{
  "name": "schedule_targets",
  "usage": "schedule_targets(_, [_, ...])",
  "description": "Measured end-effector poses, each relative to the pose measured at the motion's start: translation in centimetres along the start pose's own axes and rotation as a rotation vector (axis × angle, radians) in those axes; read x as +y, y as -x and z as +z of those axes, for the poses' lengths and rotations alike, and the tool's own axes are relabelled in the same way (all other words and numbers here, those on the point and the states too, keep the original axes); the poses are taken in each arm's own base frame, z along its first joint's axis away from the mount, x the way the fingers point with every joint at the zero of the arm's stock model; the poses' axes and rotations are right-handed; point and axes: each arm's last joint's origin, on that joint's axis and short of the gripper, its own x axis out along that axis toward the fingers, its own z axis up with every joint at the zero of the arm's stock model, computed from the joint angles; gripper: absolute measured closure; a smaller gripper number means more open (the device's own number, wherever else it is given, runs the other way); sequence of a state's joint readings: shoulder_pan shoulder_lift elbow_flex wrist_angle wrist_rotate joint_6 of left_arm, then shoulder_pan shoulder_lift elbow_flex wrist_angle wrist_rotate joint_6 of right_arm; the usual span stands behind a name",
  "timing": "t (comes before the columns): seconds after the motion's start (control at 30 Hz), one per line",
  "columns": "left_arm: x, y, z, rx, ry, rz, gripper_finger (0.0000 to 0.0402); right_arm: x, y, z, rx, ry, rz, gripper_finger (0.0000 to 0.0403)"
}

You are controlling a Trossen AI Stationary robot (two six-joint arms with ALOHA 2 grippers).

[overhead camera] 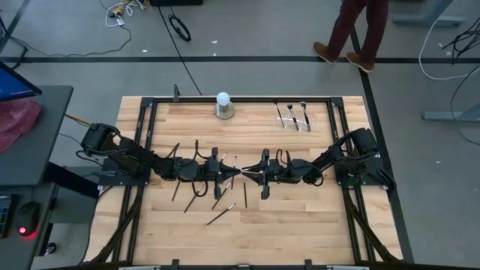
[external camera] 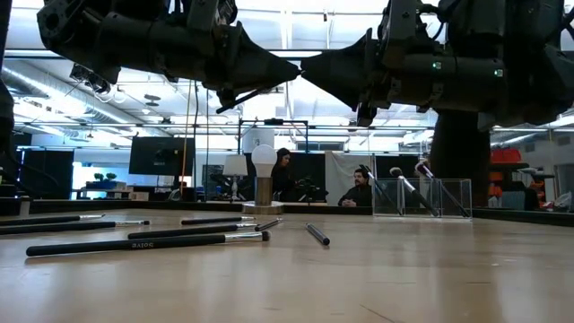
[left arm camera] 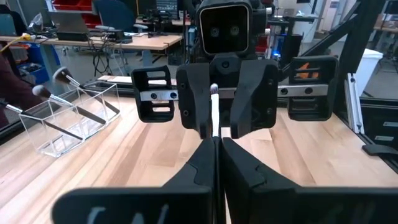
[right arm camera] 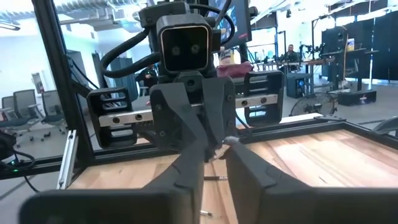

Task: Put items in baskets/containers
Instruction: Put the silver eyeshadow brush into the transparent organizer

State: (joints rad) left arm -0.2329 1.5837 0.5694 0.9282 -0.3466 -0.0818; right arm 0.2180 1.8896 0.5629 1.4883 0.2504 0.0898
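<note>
My left gripper [overhead camera: 235, 174] [left arm camera: 217, 142] is shut on one thin makeup brush [left arm camera: 214, 112] above the table's middle. My right gripper [overhead camera: 244, 174] [right arm camera: 216, 158] faces it tip to tip. Its fingers stand a narrow gap apart on either side of that brush, and I see no touch. Several more brushes [overhead camera: 196, 196] [external camera: 134, 244] lie flat on the wood, below and to the left of the grippers. The clear holder [overhead camera: 294, 118] [left arm camera: 68, 121] stands at the far right with three brushes leaning in it, bristles up. My left gripper pinches the brush's shaft [left arm camera: 215, 133] between its two fingertips, which come in level from the table's left and lie across it. The pale end [left arm camera: 213, 91] stands above the fingers. The dark handle [external camera: 247, 97] slants down below them, clear of the table.
A white ball on a round grey base [overhead camera: 223, 105] stands at the far edge's middle. A black frame rail [overhead camera: 150, 127] borders the wood. A person [overhead camera: 352, 34] stands on the floor beyond the far edge. Bare wood lies near the front edge.
</note>
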Motion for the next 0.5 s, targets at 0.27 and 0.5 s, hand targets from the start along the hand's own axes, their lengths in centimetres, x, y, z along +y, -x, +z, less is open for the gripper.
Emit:
schedule_targets(0.27, [0.0,0.0,0.0,0.002,0.010,-0.002,0.0372,0.0,0.0,0.0,-0.002,0.000,-0.004,0.0391])
schedule_targets(0.5, [0.2,-0.1,-0.5,0.049,0.001,0.021,0.0292,-0.2,0.3,1.5,0.016,0.012,-0.071,0.0397])
